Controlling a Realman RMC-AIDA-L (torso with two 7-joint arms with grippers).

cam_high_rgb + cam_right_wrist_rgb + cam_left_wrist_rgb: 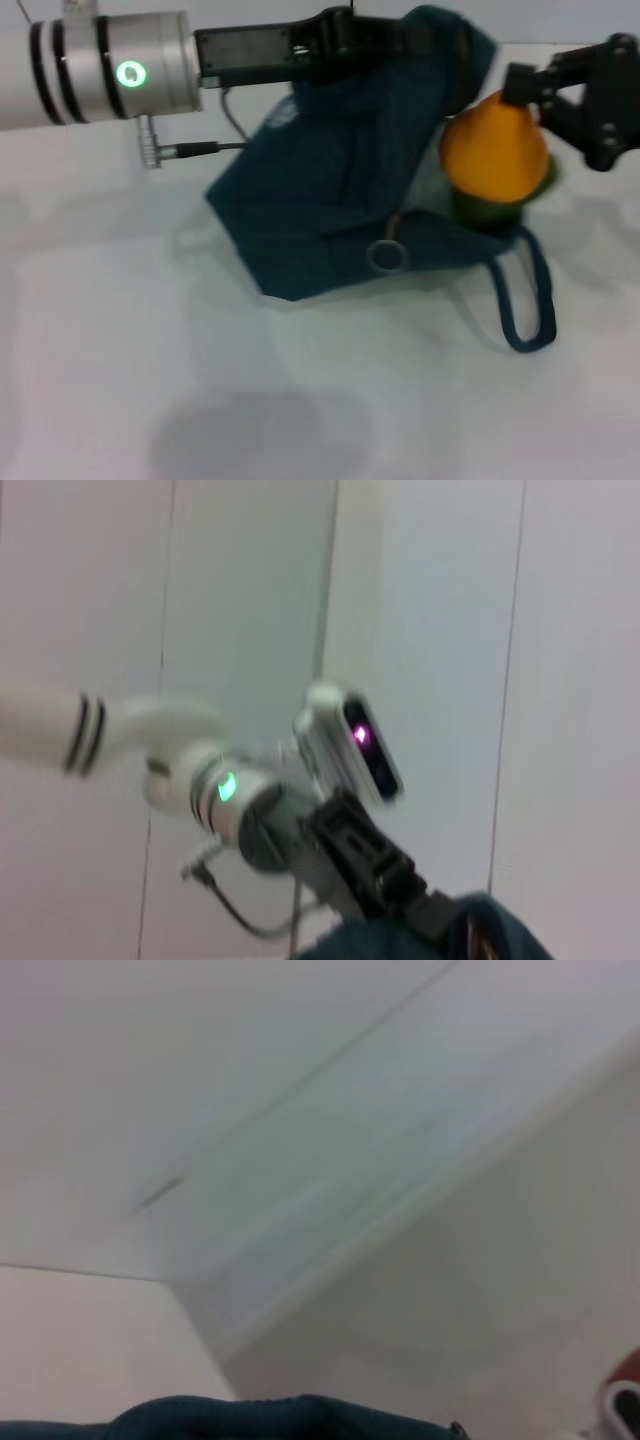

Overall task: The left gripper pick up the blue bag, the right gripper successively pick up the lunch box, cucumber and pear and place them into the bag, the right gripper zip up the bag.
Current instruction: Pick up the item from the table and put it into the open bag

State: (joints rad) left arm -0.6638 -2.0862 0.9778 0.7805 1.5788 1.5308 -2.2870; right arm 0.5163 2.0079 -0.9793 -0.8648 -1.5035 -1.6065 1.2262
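The blue bag point(340, 180) is held up off the white table by its top edge, with my left gripper point(445, 50) shut on it. Its dark edge also shows in the left wrist view point(290, 1418) and the right wrist view point(480, 935). My right gripper point(535, 95) is shut on the yellow-orange pear point(495, 150), which hangs at the bag's open right side. Just under the pear, in the bag's mouth, a dark green piece shows; it looks like the cucumber point(490, 212). The lunch box is hidden.
A metal zip ring point(387, 254) and a blue strap loop point(525, 300) show at the bag's lower edge. The left arm point(250, 810) shows in the right wrist view. White walls stand behind.
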